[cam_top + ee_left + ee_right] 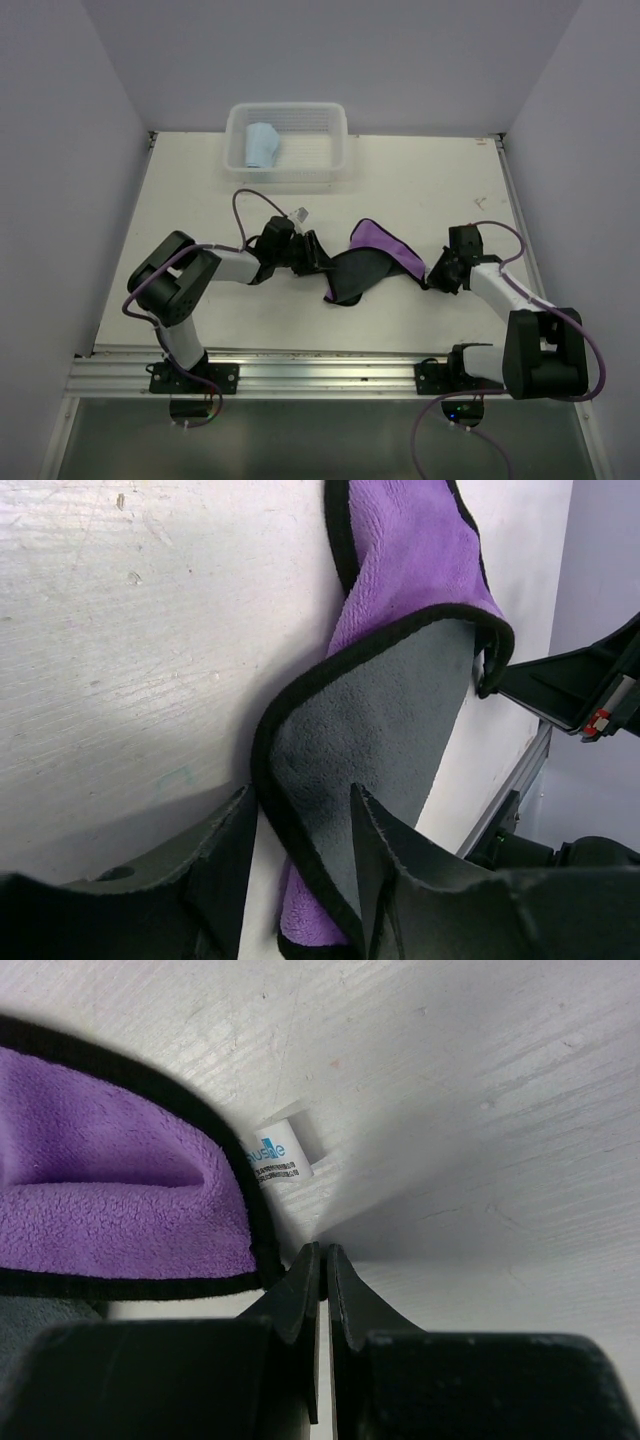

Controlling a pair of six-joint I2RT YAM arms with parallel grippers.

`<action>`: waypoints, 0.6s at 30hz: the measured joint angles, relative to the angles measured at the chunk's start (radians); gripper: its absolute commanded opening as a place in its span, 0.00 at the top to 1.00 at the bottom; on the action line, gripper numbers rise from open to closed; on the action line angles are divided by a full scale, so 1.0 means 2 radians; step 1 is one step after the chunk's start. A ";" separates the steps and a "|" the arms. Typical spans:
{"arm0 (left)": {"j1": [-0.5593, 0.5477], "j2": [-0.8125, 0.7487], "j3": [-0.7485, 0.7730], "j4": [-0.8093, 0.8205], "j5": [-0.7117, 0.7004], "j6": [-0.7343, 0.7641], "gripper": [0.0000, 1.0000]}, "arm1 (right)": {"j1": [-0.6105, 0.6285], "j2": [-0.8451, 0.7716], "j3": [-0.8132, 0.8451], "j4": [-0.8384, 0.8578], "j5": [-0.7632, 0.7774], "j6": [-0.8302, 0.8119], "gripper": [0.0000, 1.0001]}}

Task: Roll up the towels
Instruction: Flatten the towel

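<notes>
The purple towel (380, 245), dark grey on its other side (350, 278), lies twisted and stretched across the table between both grippers. My left gripper (318, 262) is open around its left end; in the left wrist view the black-trimmed fold (370, 730) runs between my fingers (230, 840) with a gap of table showing. My right gripper (432, 275) is shut at the towel's right corner, where the black trim (262, 1250) meets my fingertips (300, 1270). The light blue towel (262, 145) sits rolled in the white basket (340, 150).
A white label (280, 1155) sticks out from the towel's edge by my right gripper. The basket stands at the back centre-left. An aluminium rail (320, 370) runs along the near edge, and walls close in both sides.
</notes>
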 measured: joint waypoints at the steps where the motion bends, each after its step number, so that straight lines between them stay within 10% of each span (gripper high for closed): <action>1: 0.001 0.002 -0.001 0.004 0.003 -0.002 0.57 | 0.000 0.000 0.000 0.000 0.000 0.000 1.00; 18: 0.007 0.014 -0.002 0.038 0.017 -0.007 0.78 | 0.000 0.000 0.000 -0.001 0.002 0.000 1.00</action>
